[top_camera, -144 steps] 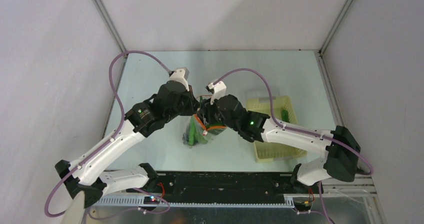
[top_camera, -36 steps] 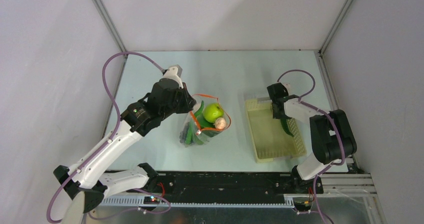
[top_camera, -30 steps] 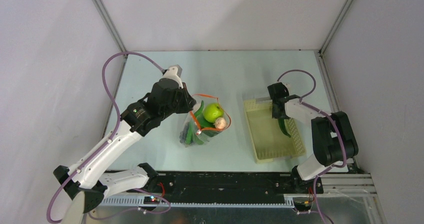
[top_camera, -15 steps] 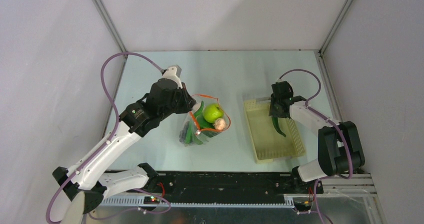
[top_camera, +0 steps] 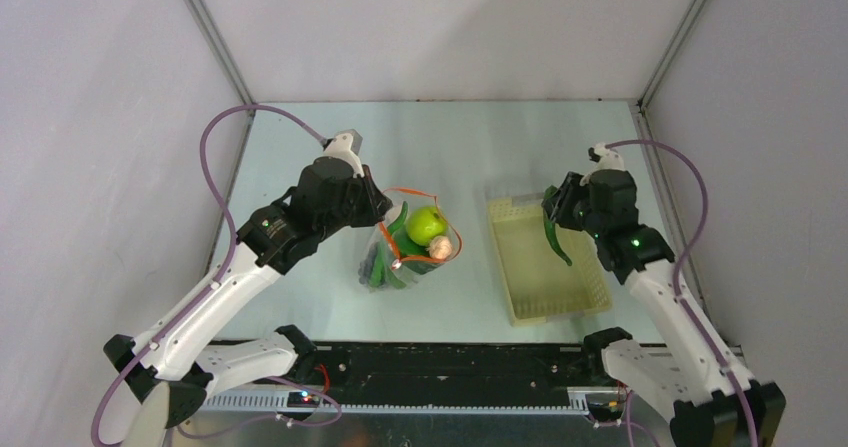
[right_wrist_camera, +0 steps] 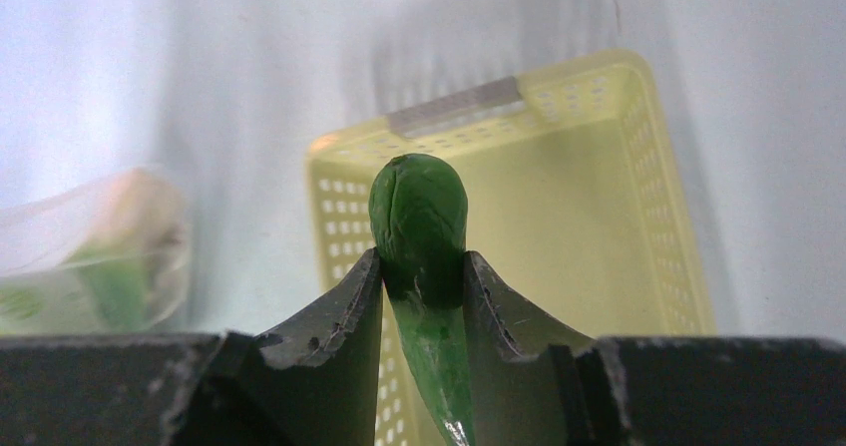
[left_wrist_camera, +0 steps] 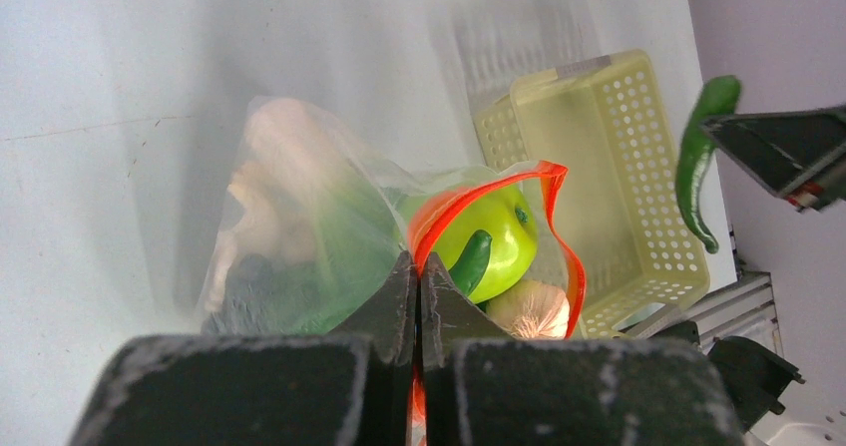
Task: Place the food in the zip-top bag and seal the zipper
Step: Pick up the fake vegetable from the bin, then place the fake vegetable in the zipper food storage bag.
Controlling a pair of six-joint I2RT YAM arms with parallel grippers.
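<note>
Two hands are recorded, both closed on something.

Nearest the arm bases, a pale yellow perforated plastic basket (top_camera: 522, 305) stands on the pale counter (top_camera: 460, 142), right of centre. Just left of it, apart from it, a clear crinkly zip-top bag (top_camera: 395, 267) rests on the counter with its mouth turned up and toward the basket.

Inside the bag, a round green apple (left_wrist_camera: 504, 238) is seen at the mouth, with a white garlic bulb (left_wrist_camera: 529, 308) just beside it on the near side. A dark green tip (left_wrist_camera: 471, 261) lies across the apple; its kind cannot be told. Deeper in the bag, green leaves with white stalks (left_wrist_camera: 289, 202) are blurred by the plastic. The orange-red zipper strip (left_wrist_camera: 556, 222) loops open around the apple.

At the far left rim of the bag, the left hand (left_wrist_camera: 417, 274) is pinched shut on the zipper strip, with the fingers meeting and the strip caught between them.

Over the far end of the basket, the right hand (right_wrist_camera: 421, 271) is narrowed onto a long green pepper (right_wrist_camera: 419, 212). The pepper is gripped near its blunt end and hangs tip-down. It is held in the air above the basket, well apart from the bag.
</note>
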